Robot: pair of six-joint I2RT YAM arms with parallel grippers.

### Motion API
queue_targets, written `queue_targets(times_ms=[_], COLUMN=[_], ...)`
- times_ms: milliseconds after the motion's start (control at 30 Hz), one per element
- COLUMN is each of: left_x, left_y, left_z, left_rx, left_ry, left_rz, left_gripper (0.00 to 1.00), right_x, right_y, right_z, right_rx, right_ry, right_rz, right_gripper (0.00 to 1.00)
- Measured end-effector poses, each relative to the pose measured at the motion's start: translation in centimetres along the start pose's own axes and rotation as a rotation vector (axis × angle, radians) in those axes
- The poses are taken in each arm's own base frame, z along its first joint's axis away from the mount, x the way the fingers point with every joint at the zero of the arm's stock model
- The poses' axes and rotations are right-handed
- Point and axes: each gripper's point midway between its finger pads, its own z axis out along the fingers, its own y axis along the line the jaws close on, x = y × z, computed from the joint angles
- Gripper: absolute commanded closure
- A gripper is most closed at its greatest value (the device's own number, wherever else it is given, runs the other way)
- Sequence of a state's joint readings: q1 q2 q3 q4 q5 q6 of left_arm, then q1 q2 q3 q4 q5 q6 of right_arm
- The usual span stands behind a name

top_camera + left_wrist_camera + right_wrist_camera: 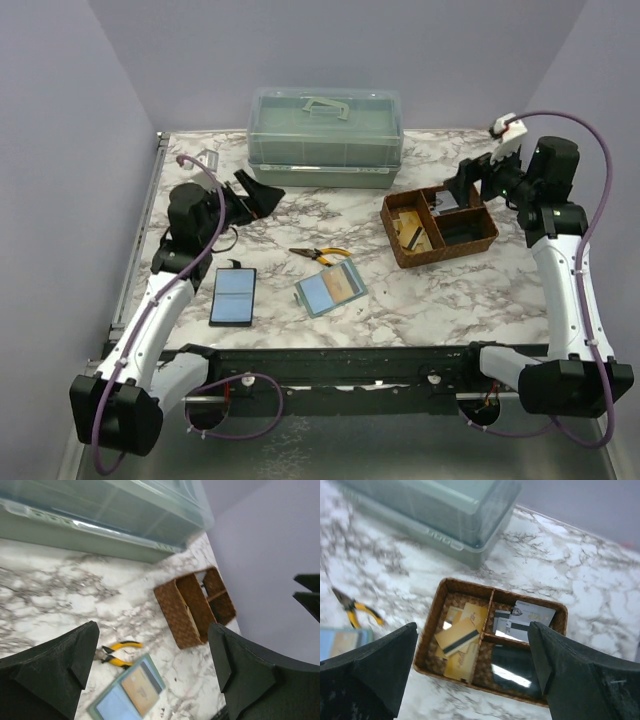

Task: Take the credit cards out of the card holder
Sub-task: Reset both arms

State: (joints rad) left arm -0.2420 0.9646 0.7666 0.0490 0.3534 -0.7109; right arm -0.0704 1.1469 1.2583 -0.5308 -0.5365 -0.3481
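- We take the brown woven tray (440, 255) as our landmark. It sits on the marble worktop (420, 300), toward the right side.
- The right hand (472, 627) hangs directly above the tray, its fingers spread wide with nothing between them.
- The left hand (154, 630) is raised well to the left of the tray, likewise wide open and empty.
- The card holder (330, 291) lies flat and opened out, left of the tray and nearer the arm bases, well apart from it.
- On the holder's panel nearer the tray we see a tan card (343, 287). The other panel shows a bluish face, and we cannot tell whether that is a card or the holder's own surface.
- Several credit cards (457, 640) lie loose inside the tray. Tan ones, one with a dark stripe, overlap in the long left compartment, and pale grey ones lie in the far right compartment.
- The tray's near right compartment holds a dark glossy object (512, 667) that we cannot identify.
- Yellow-handled pliers (320, 254) lie left of the tray, just beyond the card holder.
- A second, dark-edged card holder lies flat and opened out, farther left of the tray than the first.
- A clear lidded storage box (325, 135) stands behind the tray and to its left.
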Motion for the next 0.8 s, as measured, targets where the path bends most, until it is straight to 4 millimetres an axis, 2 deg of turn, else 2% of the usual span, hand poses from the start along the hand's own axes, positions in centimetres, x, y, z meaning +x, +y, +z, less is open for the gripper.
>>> queue_targets(times_ms=[133, 300, 633, 800], left_x=[-3.8, -5.6, -7.5, -8.1], left_y=[2.0, 2.9, 0.8, 0.1], left_z=[-0.4, -1.5, -3.8, -4.2], left_rx=[-0.107, -0.173, -0.171, -0.16], left_ry=[-0.03, -0.028, -0.069, -0.082], left_rz=[0.037, 0.069, 0.1, 0.108], left_gripper=[0.01, 0.01, 0.01, 0.01], right_x=[-1.4, -3.3, -5.7, -7.8], right_y=[-2.0, -2.4, -3.1, -3.4], right_z=[-0.6, -1.3, -2.8, -4.3], right_rx=[0.13, 0.179, 0.241, 0.274], right_ry=[-0.058, -0.129, -0.207, -0.256], right_rz=[0.229, 0.339, 0.432, 0.418], right_gripper=[0.01, 0.01, 0.01, 0.01])
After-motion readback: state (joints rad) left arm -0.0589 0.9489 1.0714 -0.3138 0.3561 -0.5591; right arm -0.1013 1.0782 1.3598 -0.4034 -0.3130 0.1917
